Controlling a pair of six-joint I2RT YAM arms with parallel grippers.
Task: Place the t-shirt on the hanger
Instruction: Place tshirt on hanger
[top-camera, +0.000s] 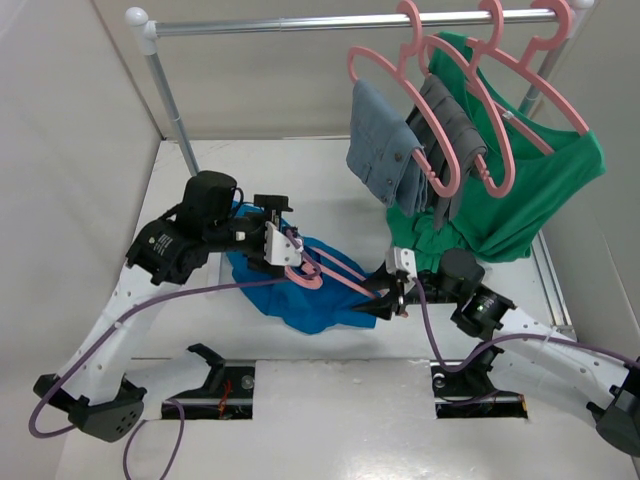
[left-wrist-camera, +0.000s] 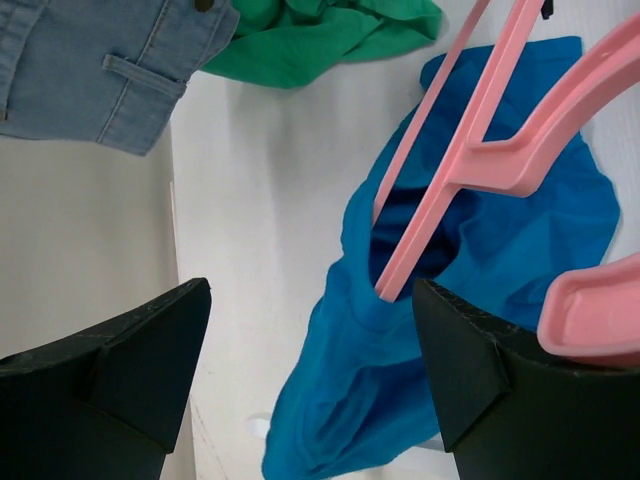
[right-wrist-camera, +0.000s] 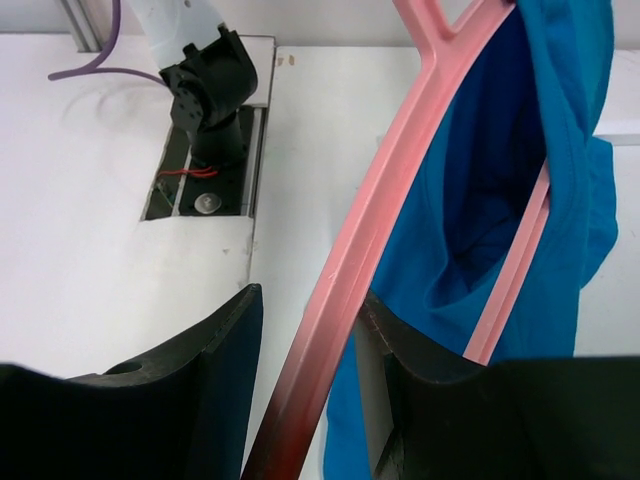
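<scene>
Right gripper (right-wrist-camera: 310, 300) pinches the hanger (right-wrist-camera: 400, 170), 1 arm inside the t-shirt (right-wrist-camera: 480, 180). Left gripper (left-wrist-camera: 310, 290) stands spread wide.

Crumpled blue t-shirt (top-camera: 300, 300); pink hanger (top-camera: 335, 270) tilted, one shoulder inside shirt opening.

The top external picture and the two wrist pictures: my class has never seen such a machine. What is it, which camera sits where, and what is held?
Two robot arms stand at a white table. The top picture looks down from behind them; each wrist picture looks along one arm's own black fingers. A blue t-shirt lies crumpled on the table. The right gripper grips a pink hanger, one end poked into the shirt. The left gripper is open beside the hook.
</scene>
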